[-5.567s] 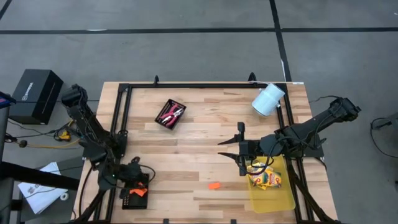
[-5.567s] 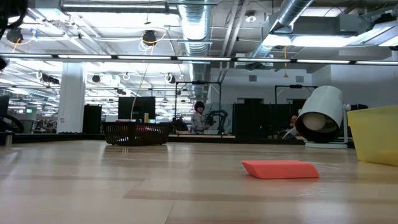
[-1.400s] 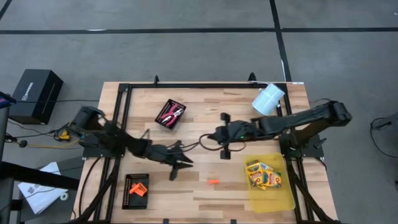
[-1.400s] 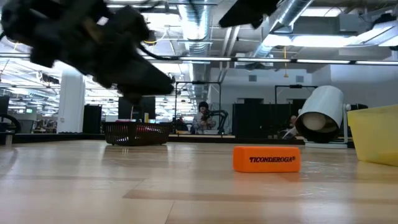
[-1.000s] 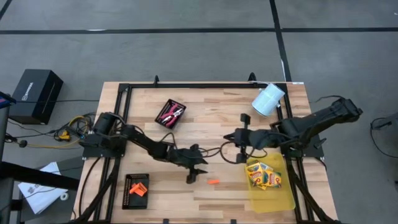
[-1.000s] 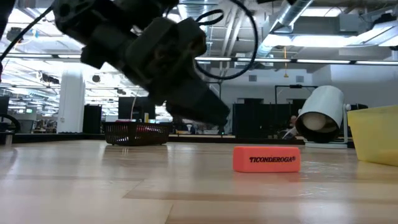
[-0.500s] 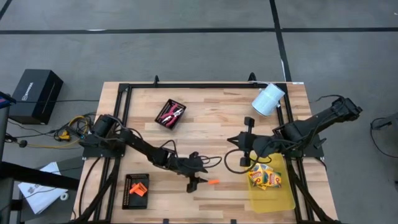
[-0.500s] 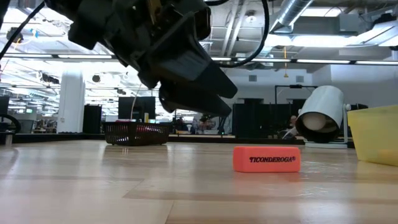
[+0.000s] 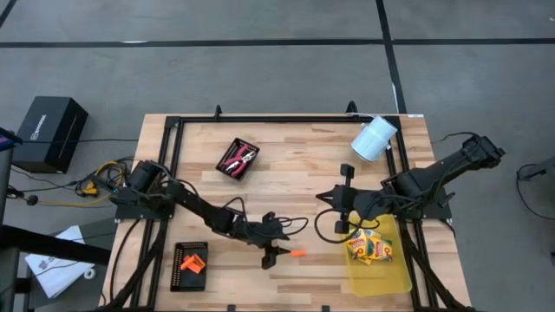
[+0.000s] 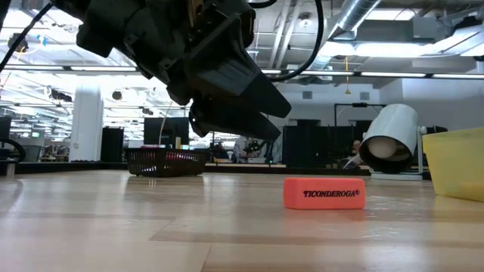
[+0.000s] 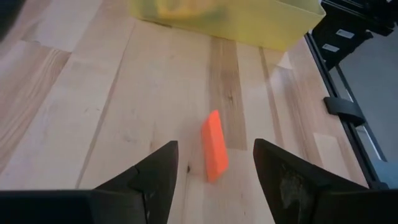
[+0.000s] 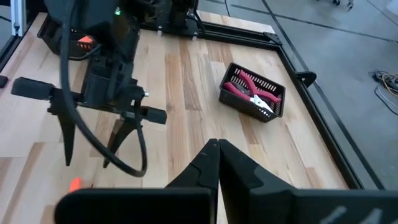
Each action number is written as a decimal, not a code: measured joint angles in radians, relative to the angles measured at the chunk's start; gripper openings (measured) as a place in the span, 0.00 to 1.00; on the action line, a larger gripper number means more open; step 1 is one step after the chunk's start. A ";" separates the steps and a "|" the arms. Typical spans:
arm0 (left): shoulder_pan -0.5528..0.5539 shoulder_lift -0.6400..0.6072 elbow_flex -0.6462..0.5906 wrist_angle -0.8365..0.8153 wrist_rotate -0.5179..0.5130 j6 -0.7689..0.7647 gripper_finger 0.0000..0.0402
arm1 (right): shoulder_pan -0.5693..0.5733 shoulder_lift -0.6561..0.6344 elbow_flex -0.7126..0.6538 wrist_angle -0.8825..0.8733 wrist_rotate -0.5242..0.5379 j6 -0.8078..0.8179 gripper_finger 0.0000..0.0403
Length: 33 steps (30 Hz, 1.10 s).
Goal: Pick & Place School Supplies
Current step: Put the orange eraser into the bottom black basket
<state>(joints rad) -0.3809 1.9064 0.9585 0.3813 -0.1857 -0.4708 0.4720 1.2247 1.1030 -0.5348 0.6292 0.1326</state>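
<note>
Hovering over the front middle of the table point(image 9: 286, 186), my left gripper point(image 9: 270, 254) has its fingers half open, and the orange eraser point(image 9: 297, 254) lies on the wood just ahead of them, touching neither. My left wrist view shows the eraser point(image 11: 214, 146) standing on a long narrow edge, its long axis running away from me toward the yellow bin point(image 11: 249, 22). Only the low view shows the word TICONDEROGA on the eraser's point(image 10: 324, 193) broad side, with my left gripper point(image 10: 246, 113) hanging above and beside it. My right gripper point(image 9: 343, 198) waits by the bin's far corner, fingers pressed together on nothing. The bin point(image 9: 397, 276) at the front right holds yellow crayon boxes point(image 9: 370, 245). A black mesh tray point(image 9: 238, 160) at the back holds red-handled tools point(image 9: 236, 159); my right wrist view shows those tools point(image 12: 254, 89) lying along the tray's point(image 12: 237, 98) length. Another mesh tray point(image 9: 181, 273) at the front left holds orange pieces point(image 9: 194, 263). A white lamp stands at the back right corner.
</note>
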 joint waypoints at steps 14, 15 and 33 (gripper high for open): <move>-0.005 0.186 0.156 0.002 0.042 0.019 0.52 | 0.015 0.000 0.000 0.002 0.000 0.000 0.00; -0.002 0.184 0.158 -0.001 0.041 0.019 0.52 | 0.020 0.000 0.000 -0.004 0.000 0.000 0.00; 0.004 0.192 0.155 -0.071 0.037 -0.029 0.51 | 0.031 0.000 0.000 -0.005 0.000 -0.009 0.00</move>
<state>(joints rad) -0.3771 2.0987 1.1137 0.3099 -0.1486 -0.4993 0.5030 1.2247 1.1030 -0.5396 0.6292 0.1234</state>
